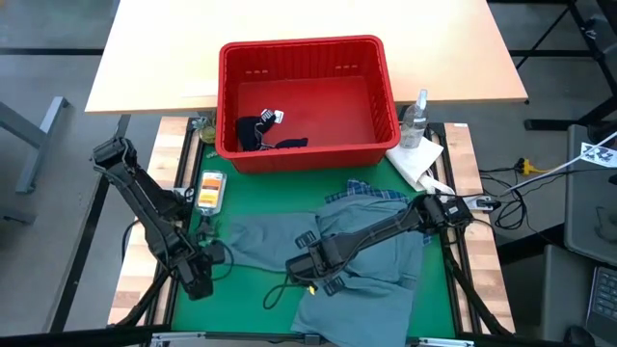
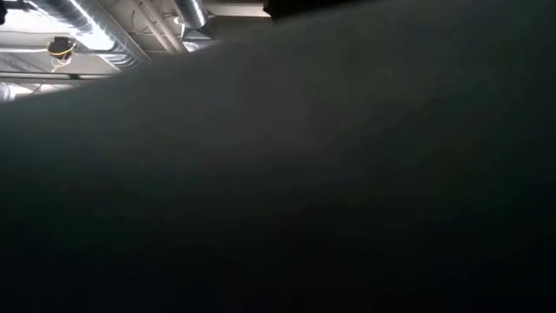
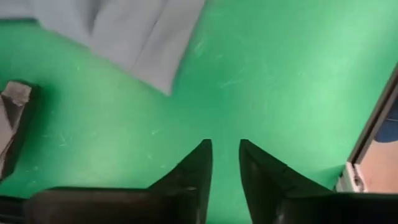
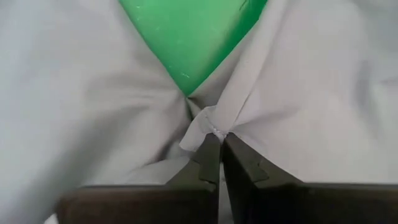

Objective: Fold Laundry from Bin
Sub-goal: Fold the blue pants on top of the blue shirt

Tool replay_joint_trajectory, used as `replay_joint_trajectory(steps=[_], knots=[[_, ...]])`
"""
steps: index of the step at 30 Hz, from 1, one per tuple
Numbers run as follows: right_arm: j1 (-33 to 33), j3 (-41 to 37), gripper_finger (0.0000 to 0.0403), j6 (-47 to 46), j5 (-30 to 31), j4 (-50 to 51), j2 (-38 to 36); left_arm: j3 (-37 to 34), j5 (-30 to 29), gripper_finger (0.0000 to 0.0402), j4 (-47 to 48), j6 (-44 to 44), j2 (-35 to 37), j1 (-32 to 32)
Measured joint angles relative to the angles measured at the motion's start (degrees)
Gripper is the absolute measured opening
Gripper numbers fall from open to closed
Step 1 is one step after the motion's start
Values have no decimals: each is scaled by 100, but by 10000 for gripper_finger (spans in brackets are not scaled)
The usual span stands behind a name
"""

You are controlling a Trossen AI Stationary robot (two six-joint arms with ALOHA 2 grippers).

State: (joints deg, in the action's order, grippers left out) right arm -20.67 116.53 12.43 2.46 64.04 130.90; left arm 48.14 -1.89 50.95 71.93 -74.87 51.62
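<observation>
The large grey-blue garment (image 1: 371,255) lies spread over the green mat (image 1: 241,308), and a strip of the blue-white plaid shirt (image 1: 364,193) shows at its far edge. My right gripper (image 1: 310,268) is over the garment's middle, shut on its cloth (image 4: 219,138). My left gripper (image 1: 198,281) hangs open over bare mat (image 3: 225,144) near the table's left front, just clear of the garment's left edge (image 3: 146,50). The red bin (image 1: 307,58) stands at the far side with a dark navy garment (image 1: 260,133) on its floor. Dark cloth fills the low view. My right gripper pinches a small puckered peak of the grey-blue cloth (image 4: 208,126) between its two fingertips, coming from above and pointing down. Creases run out from the pinch and the cloth beside it is drawn up. The rest lies on the mat. Whether it holds one layer or several, I cannot tell.
A clear spray bottle (image 1: 416,118) and a white paper towel (image 1: 416,162) sit right of the bin. A small orange-yellow packet (image 1: 210,190) lies at the mat's left edge. A dark cable (image 1: 280,291) loops near the front. A wooden tabletop (image 1: 154,58) lies beyond.
</observation>
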Motion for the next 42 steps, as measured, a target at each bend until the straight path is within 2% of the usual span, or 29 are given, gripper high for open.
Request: replay_joint_trajectory(steps=[4, 9, 13, 19, 27, 34, 42], knots=[[2, 0, 18, -4, 4, -75, -1, 0, -213, 105, -92, -140, 0, -16], [2, 0, 25, -11, 4, -304, -1, 0, -1514, 116, -85, -172, 0, -211], [2, 0, 25, -11, 2, -457, -1, -2, -1945, 109, 56, -234, 0, -604], [2, 0, 39, 2, 0, -445, -1, -4, -1759, 95, 462, -1106, 0, -1371], [13, 0, 105, -12, 7, -127, -1, -58, -1133, 83, 923, -2761, 0, -2631], [48, 0, 115, -169, -72, 46, -3, -912, -554, 69, 236, -3471, -4, -3414], [44, 309, 111, -4, -5, 108, -22, -1589, -695, 39, -386, -3652, 5, -3944]])
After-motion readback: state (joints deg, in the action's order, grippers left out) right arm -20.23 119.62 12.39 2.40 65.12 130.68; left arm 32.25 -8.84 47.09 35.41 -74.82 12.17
